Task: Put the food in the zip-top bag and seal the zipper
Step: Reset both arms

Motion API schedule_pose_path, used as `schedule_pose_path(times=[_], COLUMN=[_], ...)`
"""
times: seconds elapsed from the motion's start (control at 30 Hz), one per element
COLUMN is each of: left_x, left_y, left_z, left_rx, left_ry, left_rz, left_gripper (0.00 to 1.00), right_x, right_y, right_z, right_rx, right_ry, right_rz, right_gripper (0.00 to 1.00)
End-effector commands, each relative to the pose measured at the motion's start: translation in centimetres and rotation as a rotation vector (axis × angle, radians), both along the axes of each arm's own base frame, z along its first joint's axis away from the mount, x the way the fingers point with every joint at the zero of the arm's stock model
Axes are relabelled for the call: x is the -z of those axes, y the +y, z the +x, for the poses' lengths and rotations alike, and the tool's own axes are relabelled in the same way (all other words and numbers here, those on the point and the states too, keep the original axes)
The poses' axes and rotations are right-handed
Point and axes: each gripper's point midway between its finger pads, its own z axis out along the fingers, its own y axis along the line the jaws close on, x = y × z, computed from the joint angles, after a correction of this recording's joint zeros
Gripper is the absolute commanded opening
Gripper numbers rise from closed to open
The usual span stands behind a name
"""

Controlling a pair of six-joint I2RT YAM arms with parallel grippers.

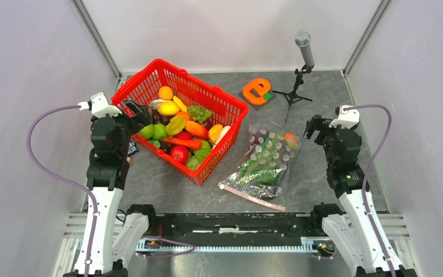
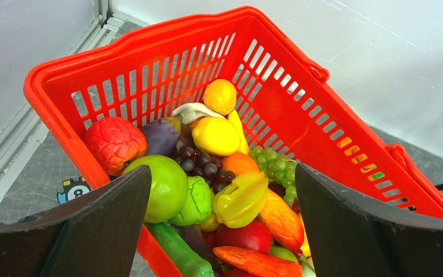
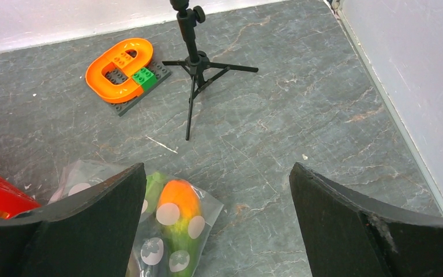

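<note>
Lying flat on the grey table [image 1: 314, 173], the clear dotted bag [image 1: 277, 151] sits just right of the red basket [image 1: 150, 78]. Green vegetables [image 1: 261, 168] and a small orange fruit [image 1: 289, 138] are inside it. Its pale zipper strip [image 1: 252, 197] runs along the near edge; whether it is pressed closed cannot be told. The left gripper [image 1: 135, 112] hovers over the basket's left end, above the heaped toy produce [image 1: 176, 124], jaws spread wide and empty. The right gripper [image 1: 313, 126] hangs beside the bag's far corner, also spread and empty. A microphone stand [image 1: 297, 86] and an orange block [image 1: 258, 90] stand behind.
</note>
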Motion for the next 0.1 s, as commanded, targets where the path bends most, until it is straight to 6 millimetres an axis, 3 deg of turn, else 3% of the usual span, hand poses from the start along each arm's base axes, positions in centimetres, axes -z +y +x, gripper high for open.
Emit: schedule_pose_path(times=[0.0,0.07], left_x=[-1.47,-1.61], left_y=[0.2,0.07], left_z=[-0.01,-0.1], left_rx=[-0.006,0.004], left_ry=[-0.043,-0.045], left_rz=[0.004,0.01], left_gripper=[1.0,1.0], right_x=[-0.64,-0.63], right_y=[0.18,0.28], right_z=[0.07,0.08], right_rx=[-0.012,-0.016], right_ry=[-0.029,-0.028], right_rz=[0.006,0.008], right_gripper=[0.98,0.98])
